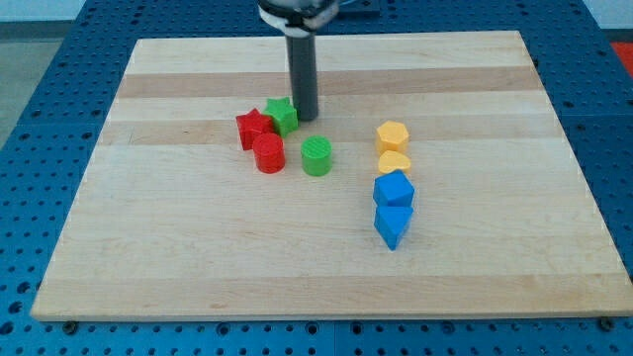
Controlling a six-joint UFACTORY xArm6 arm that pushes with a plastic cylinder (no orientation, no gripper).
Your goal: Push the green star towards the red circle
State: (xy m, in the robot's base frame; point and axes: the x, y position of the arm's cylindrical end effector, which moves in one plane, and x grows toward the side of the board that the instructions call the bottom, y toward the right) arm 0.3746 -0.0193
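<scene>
The green star [282, 115] lies left of centre on the wooden board, touching the red star [253, 129] on its left. The red circle [269, 154] sits just below both, touching the red star. My tip [305, 118] is at the green star's right edge, touching or nearly touching it. The rod rises straight up to the view's top.
A green circle [316, 156] lies right of the red circle. Right of centre a column runs downward: a yellow hexagon [393, 135], a yellow half-round block [394, 161], a blue block [394, 189] and a second blue block [392, 224]. The board [148, 247] rests on a blue perforated table.
</scene>
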